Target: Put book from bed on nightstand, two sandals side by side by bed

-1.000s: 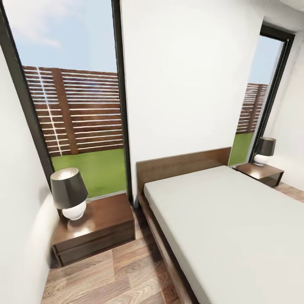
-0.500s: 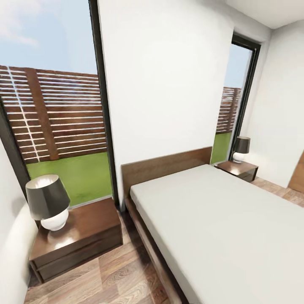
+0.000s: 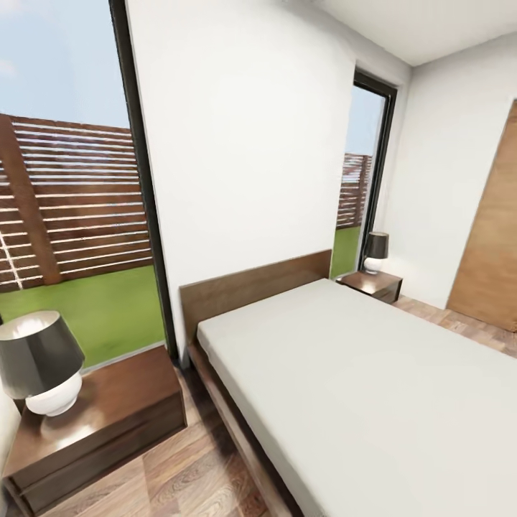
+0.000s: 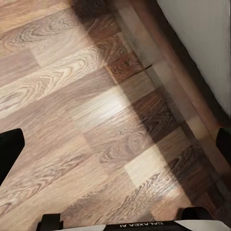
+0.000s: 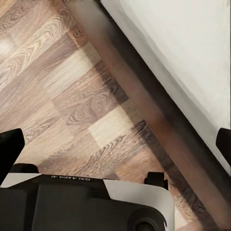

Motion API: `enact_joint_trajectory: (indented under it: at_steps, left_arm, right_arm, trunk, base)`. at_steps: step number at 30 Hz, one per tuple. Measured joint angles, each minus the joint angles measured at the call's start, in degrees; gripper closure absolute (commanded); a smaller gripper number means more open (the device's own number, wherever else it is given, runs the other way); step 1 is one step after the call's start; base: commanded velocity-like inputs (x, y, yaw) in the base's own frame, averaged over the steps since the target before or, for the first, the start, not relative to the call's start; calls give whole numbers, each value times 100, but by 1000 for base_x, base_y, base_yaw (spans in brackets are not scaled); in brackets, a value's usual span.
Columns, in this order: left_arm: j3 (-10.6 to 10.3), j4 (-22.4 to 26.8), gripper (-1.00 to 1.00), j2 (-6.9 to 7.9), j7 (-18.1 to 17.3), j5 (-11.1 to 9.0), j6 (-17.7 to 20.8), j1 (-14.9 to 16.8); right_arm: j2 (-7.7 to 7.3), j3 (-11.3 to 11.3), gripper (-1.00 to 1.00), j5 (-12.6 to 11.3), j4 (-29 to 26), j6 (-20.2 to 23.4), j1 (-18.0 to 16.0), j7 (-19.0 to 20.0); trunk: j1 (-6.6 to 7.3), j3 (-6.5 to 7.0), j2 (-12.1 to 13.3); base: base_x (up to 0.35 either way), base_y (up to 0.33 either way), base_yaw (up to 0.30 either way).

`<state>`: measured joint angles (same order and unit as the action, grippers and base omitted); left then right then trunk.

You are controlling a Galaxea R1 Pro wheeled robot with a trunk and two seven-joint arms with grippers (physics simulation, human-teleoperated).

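Camera panned right: one bed (image 3: 373,388), two nightstands (image 3: 93,424) (image 3: 372,284).

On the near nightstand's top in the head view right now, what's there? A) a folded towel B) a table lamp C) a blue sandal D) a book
B: a dark-shaded table lamp with a white base stands on the near nightstand, left of the bed.
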<state>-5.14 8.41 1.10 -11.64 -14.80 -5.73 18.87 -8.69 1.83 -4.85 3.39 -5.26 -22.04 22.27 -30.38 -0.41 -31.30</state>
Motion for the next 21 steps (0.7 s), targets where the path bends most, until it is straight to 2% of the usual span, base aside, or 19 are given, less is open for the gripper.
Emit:
enact_joint_trajectory:
  at_steps: [21]
  left_arm:
    - [0, 0, -100, 4, 0, 0, -3, 1]
  right_arm:
    - [0, -3, -100, 0, 0, 0, -1, -1]
  trunk:
    - [0, 121, -2]
  base:
    - [0, 0, -253]
